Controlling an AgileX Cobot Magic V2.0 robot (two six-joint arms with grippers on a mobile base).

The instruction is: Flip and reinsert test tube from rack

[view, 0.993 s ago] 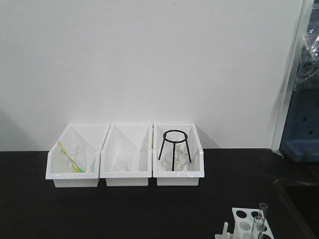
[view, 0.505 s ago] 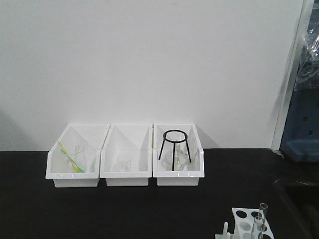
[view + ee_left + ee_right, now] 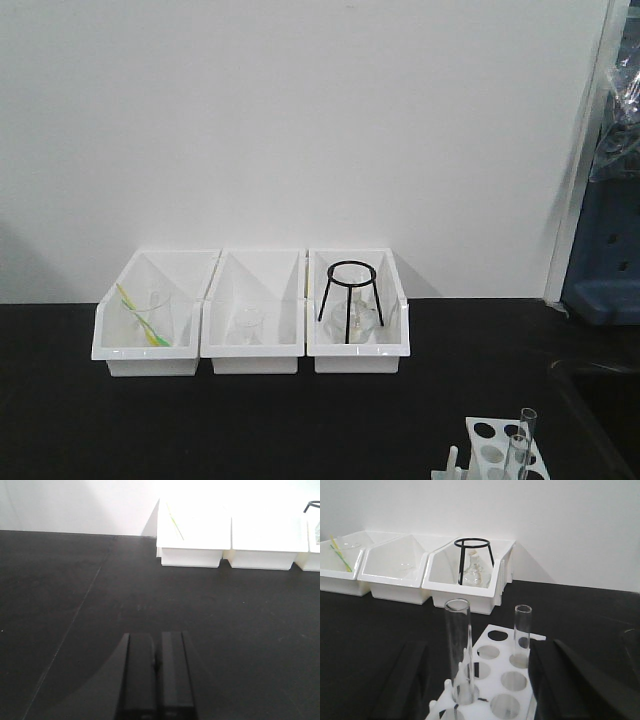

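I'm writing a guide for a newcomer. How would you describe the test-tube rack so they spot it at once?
Start at the black tabletop with three white open-front bins along the wall. The rack sits apart from them, nearer the robot and toward its right. Unlike the bins, it is a flat white plate of round holes holding two upright glass test tubes.

Obstacles, near right: rack (image 3: 496,666) with two upright glass tubes, taller tube (image 3: 458,650) at its near left, shorter tube (image 3: 522,635) farther right; open holes between them. Right gripper (image 3: 480,645) fingers spread wide, flanking the rack. Far: three white bins (image 3: 252,352) against the wall, black tripod (image 3: 350,300) in the rightmost. Bare black table (image 3: 200,430) left and centre.
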